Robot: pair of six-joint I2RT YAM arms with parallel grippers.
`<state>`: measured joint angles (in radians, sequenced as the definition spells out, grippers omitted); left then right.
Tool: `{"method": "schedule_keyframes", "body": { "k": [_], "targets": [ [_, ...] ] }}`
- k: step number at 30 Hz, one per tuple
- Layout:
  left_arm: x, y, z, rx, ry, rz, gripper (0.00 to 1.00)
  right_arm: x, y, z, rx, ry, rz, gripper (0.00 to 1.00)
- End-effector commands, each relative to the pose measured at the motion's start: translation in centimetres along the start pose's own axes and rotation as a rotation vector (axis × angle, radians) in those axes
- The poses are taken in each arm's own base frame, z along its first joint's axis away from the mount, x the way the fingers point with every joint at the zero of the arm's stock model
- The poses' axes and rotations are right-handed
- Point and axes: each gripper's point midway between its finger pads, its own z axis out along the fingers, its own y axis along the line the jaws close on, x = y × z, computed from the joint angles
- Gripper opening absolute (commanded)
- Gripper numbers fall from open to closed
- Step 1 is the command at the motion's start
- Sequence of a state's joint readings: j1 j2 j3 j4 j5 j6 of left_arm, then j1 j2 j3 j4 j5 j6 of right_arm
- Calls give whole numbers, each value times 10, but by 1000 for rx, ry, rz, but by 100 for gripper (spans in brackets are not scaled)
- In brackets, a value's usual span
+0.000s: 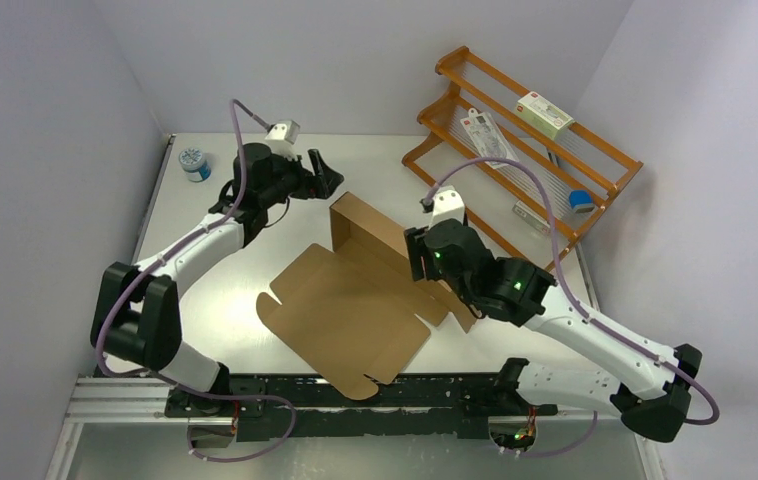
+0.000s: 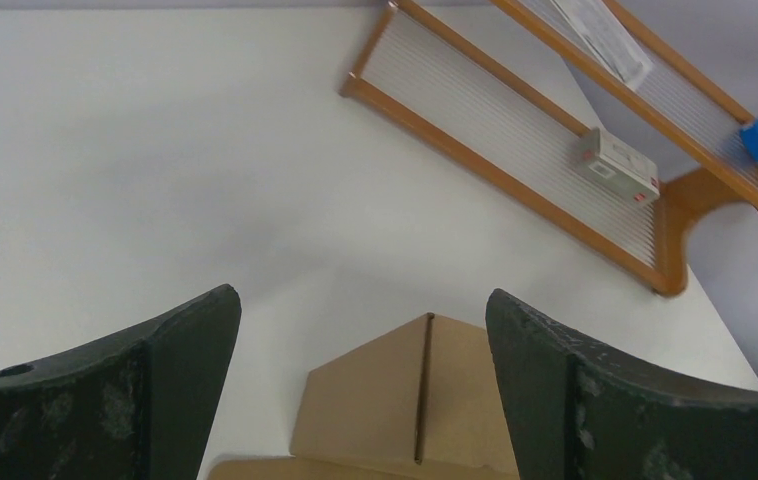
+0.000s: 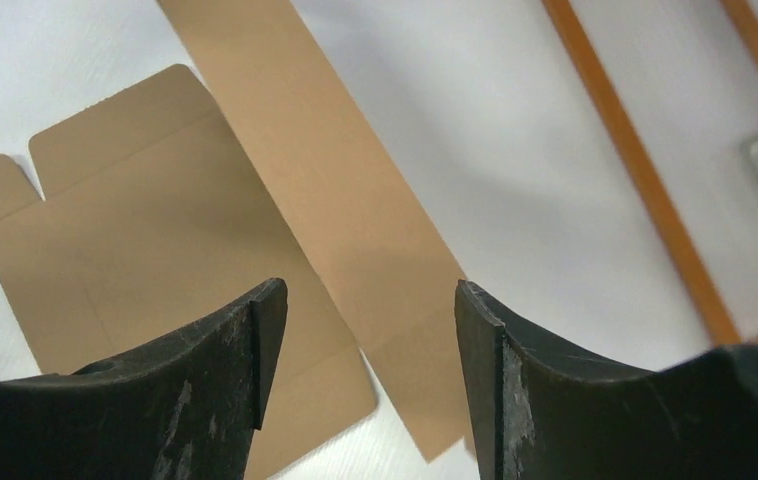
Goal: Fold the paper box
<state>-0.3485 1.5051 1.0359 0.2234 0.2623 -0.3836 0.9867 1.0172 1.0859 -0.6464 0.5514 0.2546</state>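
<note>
Cardboard, light and stiff: the paper box (image 1: 355, 320) lies mid-table (image 1: 205, 230) with one long wall raised. Expect springy creases, so take that wall's top edge. Your left hand (image 1: 325, 174) is spread wide. Your right hand (image 1: 417, 262) is spread too, apparently touching nothing.

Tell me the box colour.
Box: plain brown cardboard, unmarked. Shows best in the top external view.

No words could be read. The small white box (image 2: 618, 166) on the wooden rack (image 2: 505, 187) had a red label, but its print was too tiny.
</note>
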Motion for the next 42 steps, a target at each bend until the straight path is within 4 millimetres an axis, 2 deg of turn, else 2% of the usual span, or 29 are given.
{"method": "schedule_keyframes", "body": {
  "k": [1,5,14,19,23,28,31,36,39,42],
  "targets": [
    [2,-26,7,159,48,-22,96,32,-17,-12,111,82,238,66],
    [14,-27,15,180,88,-50,91,43,0,-2,51,93,308,66],
    [27,-30,17,224,82,-103,91,55,-4,33,141,44,307,68],
    [42,-29,18,241,115,-130,90,43,5,54,100,-24,280,67],
    [43,-27,6,213,105,-129,89,19,16,72,39,-107,236,67],
    [41,-5,-19,48,52,-117,90,-18,34,103,-94,-205,172,67],
    [34,12,-36,-72,4,-97,92,-29,43,123,-172,-208,146,67],
    [21,38,-60,-246,-65,-63,95,-32,42,146,-227,-200,114,69],
    [22,50,-64,-309,-77,-56,96,-26,27,155,-238,-188,144,71],
    [27,59,-65,-348,-81,-53,97,-22,11,155,-240,-180,175,73]
  ]
}}
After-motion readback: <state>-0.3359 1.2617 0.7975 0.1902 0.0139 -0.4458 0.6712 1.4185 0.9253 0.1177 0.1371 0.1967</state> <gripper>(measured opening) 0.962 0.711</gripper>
